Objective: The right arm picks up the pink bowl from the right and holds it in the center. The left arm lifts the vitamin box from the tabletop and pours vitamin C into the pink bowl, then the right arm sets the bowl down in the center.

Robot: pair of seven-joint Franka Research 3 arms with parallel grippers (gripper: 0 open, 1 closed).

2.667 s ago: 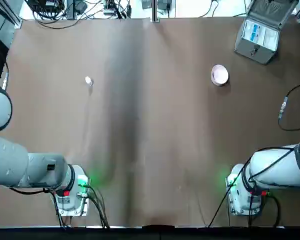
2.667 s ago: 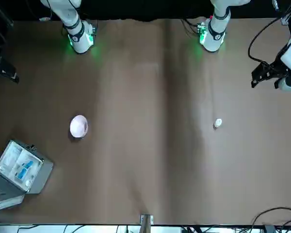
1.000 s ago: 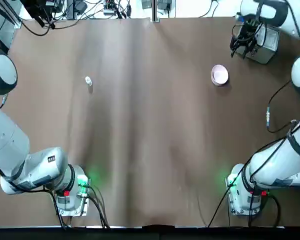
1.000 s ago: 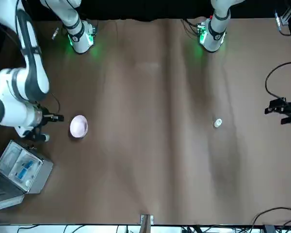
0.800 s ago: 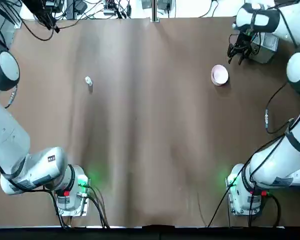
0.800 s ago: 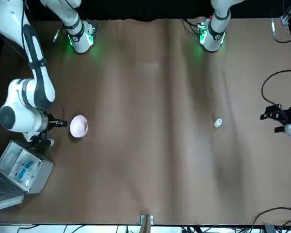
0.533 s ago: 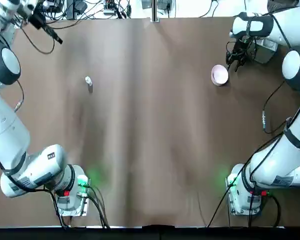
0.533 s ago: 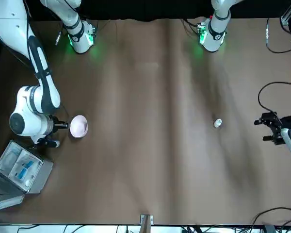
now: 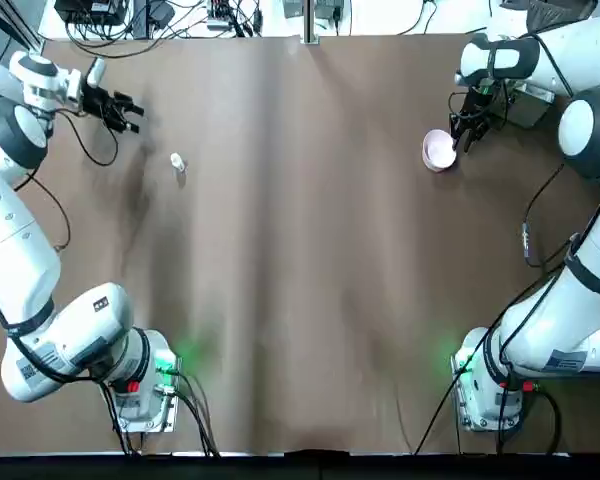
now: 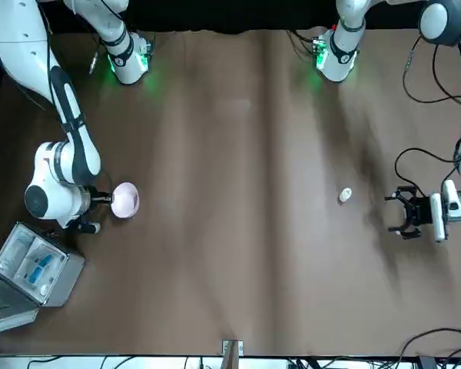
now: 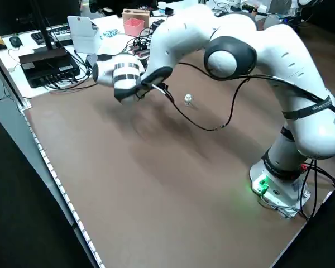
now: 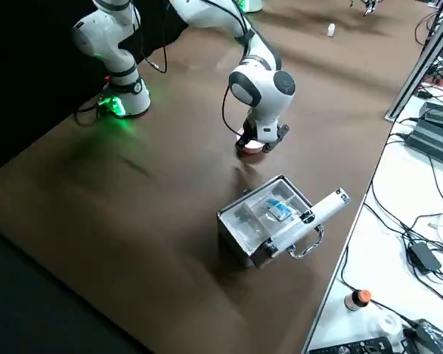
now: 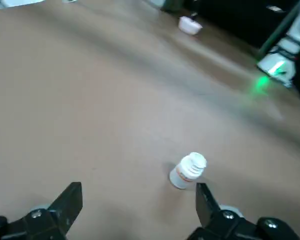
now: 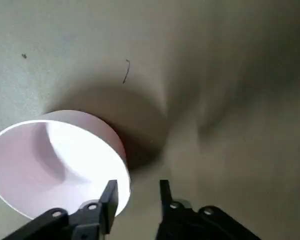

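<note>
The pink bowl [image 9: 439, 152] stands on the tabletop [image 9: 300, 260] at the right. My right gripper [image 9: 462, 132] is low at the bowl's outer side. In the right wrist view its fingers [image 14: 110, 196] stand a little apart, open, with the pink bowl's [image 14: 55, 160] rim at the edge of the gap. The vitamin box [image 9: 178, 162], a small white bottle, lies at the left. My left gripper [image 9: 130, 110] hovers beyond it, wide open. The left wrist view shows the vitamin box [image 13: 188, 170] just ahead of one finger.
A grey hinged case [image 10: 31, 269] with blue-white contents lies open at the far right corner, close behind the right arm. Both arm bases [image 9: 145, 385] glow green at the near edge. Cables and equipment [image 12: 428, 140] sit beyond the table's far edge.
Both arms have come down. The right gripper came almost straight down to the bowl's side. The left gripper moved down toward the vitamin box.
</note>
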